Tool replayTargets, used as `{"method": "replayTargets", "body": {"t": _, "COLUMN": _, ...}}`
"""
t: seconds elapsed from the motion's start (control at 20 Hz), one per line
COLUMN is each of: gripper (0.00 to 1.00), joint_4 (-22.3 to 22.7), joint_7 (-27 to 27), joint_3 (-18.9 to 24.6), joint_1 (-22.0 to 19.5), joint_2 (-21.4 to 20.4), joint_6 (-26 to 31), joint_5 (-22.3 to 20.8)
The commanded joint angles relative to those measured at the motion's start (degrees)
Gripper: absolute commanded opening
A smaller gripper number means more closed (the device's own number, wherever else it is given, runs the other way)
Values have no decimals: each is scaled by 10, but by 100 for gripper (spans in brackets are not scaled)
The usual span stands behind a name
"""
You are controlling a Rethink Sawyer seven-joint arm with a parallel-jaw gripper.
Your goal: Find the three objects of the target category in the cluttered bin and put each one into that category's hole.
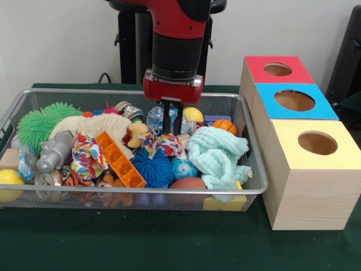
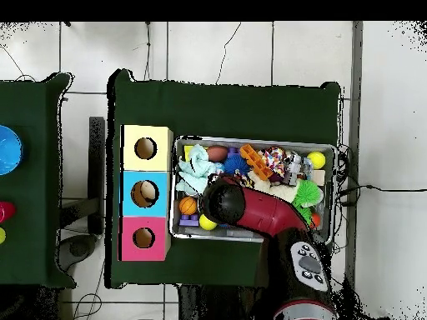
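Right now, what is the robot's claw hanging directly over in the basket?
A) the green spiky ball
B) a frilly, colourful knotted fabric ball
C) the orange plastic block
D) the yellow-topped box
B: in the front view the gripper comes down just above the knotted fabric ball in the middle of the bin.

Red arm [image 2: 267, 212] reaches from picture bottom over wire bin [image 2: 255, 142] on green table [image 2: 225, 104]. Arm's black end [image 2: 221, 200] covers jaws; their state hidden. Pale mint cloth [image 2: 197, 171] just left of arm end. Orange basketball [image 2: 188, 205] and yellow ball [image 2: 207, 222] beside it, lower left. Printed fabric ball [image 2: 273, 158] up and right, next to orange block [image 2: 253, 160]. Green spiky ball [image 2: 307, 193] to right. Yellow-topped box's hole [image 2: 145, 148] far left, outside bin.
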Motion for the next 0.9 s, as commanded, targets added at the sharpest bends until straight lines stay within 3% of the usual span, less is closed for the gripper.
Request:
{"method": "replayTargets", "body": {"t": 0.05, "gripper": 100, "joint_4": -33, "joint_7": 73, "joint_3": 42, "joint_1": 3, "joint_2": 19, "joint_6": 9, "joint_5": 0}}
{"method": "replayTargets", "body": {"t": 0.9, "gripper": 100, "joint_4": -37, "joint_7": 69, "joint_3": 38, "joint_1": 4, "joint_2": 19, "joint_6": 5, "joint_5": -5}}
